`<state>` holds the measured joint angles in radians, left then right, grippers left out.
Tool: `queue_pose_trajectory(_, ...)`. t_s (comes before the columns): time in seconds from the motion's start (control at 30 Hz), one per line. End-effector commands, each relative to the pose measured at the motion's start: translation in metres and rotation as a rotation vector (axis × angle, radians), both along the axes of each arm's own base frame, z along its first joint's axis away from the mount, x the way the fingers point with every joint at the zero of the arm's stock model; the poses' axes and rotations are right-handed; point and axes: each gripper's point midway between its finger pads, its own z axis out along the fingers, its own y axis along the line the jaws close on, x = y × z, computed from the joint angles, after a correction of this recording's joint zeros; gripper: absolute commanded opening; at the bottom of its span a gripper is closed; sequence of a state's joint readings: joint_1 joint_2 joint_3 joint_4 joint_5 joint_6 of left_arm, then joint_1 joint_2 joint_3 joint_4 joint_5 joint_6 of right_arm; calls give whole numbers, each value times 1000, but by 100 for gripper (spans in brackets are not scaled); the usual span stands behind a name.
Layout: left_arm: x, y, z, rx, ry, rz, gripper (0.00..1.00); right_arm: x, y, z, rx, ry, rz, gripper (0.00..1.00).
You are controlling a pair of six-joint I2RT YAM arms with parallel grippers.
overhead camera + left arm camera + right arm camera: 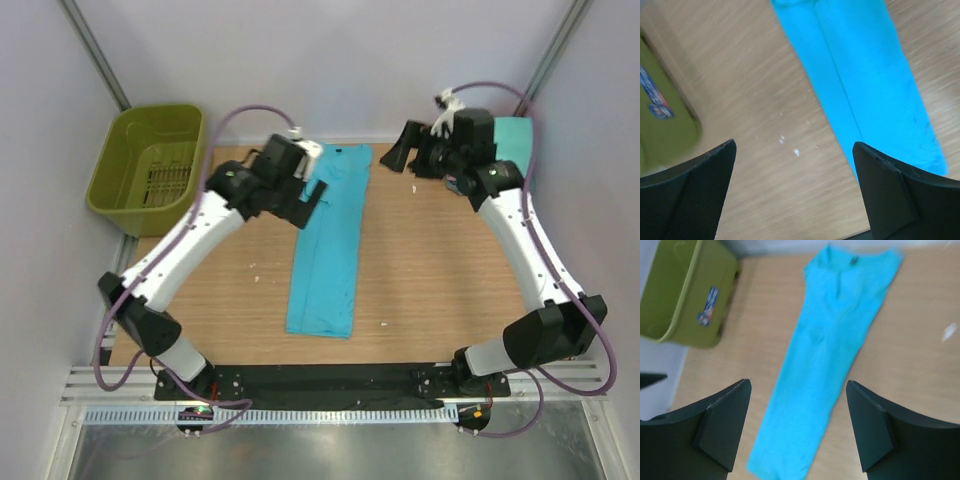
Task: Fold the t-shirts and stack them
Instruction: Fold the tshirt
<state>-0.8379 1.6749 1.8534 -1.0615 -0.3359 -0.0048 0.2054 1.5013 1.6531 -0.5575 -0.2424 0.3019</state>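
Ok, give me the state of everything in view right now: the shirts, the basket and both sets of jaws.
turquoise t-shirt, folded into a long strip, lying flat.
mint-teal shirt, far right, mostly hidden behind the right arm.
green basket, upright, looks empty.
left gripper, jaws open, holding nothing.
right gripper, jaws open, holding nothing.

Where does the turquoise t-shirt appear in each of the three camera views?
Top external: the turquoise t-shirt is a long strip in the middle of the picture.
Left wrist: the turquoise t-shirt runs from top centre to the lower right.
Right wrist: the turquoise t-shirt runs from the upper right to bottom centre.
Shared landmark: the olive-green basket, left of the shirt in every view.
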Motion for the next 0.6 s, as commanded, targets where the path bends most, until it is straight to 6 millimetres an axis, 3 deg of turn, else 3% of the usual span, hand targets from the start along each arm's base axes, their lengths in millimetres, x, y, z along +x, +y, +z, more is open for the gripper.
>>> queue_pose_trajectory(0.0,-42,31,-33,-289,408,193,100,-61,40,-123,273,547,71,83)
queue_pose_trajectory(0.03,-56,38,-61,-312,524,231,100,-85,42,-148,287,633,63,82)
queue_pose_trajectory(0.1,-72,41,-64,-492,655,309,100,-117,57,-171,298,716,105,83)
queue_pose_trajectory(0.13,-88,49,-89,-496,736,359,100,-142,60,-194,310,800,100,83)
queue_pose_trajectory(0.17,-98,48,-98,-530,785,378,99,-156,64,-205,310,839,106,83)
queue_pose_trajectory(0.23,-101,43,-104,-607,791,373,98,-180,75,-224,309,898,129,84)
queue_pose_trajectory(0.27,-114,48,-131,-587,837,420,97,-198,73,-245,307,975,102,84)
queue_pose_trajectory(0.3,-107,44,-137,-624,810,420,96,-206,78,-252,306,999,110,84)
queue_pose_trajectory(0.37,-122,44,-165,-636,895,502,93,-225,77,-273,297,1083,79,83)
queue_pose_trajectory(0.4,-117,40,-171,-671,894,513,93,-232,81,-279,291,1110,89,83)
queue_pose_trajectory(0.57,-124,43,-199,-694,931,609,87,-250,100,-295,294,1178,103,81)
